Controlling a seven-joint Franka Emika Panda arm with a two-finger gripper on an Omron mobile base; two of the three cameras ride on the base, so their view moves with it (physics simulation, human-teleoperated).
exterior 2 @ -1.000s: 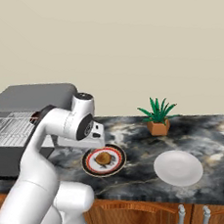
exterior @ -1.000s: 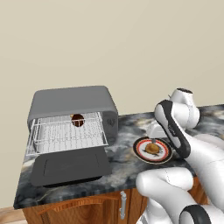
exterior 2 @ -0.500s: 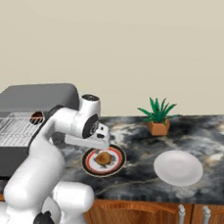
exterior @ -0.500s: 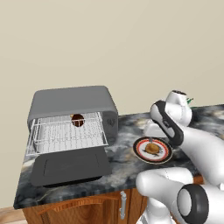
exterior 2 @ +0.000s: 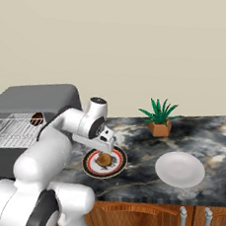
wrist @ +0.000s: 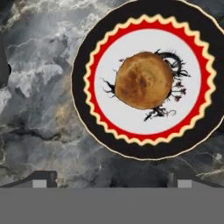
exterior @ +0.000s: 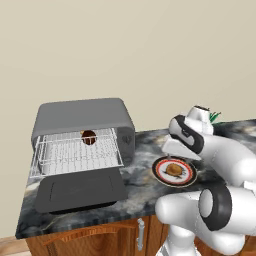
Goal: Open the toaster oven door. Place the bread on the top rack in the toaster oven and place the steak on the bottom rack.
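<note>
While the hand hung over the patterned plate point(wrist: 83, 113) with its camera looking straight down, the jaws point(wrist: 111, 178) stood spread wide and empty, their tips at the bottom edge of the hand view on either side of the plate, a stance that suited a grasp of the bread point(wrist: 143, 80) lying on the plate's white centre in the upper right of that view. In the right base view the gripper point(exterior 2: 104, 144) sat just above the bread point(exterior 2: 105, 159) at lower centre, apart from it. The plate rested on the dark marbled table point(exterior: 140, 185), probably laid out to the oven's right so that the arm could reach it without driving. Farther left in the left base view the toaster oven door point(exterior: 80, 189) lay folded flat onto the table, leaving the mouth of the toaster oven point(exterior: 82, 116) free. A wire rack point(exterior: 77, 155) was drawn forward over the door, likely to make loading easy. At its back sat the steak point(exterior: 88, 136); whether that was the bottom rack I could not tell. Off in the right base view stood a plain white plate point(exterior 2: 180, 169) and, beyond it, a small potted plant point(exterior 2: 158, 117).
</note>
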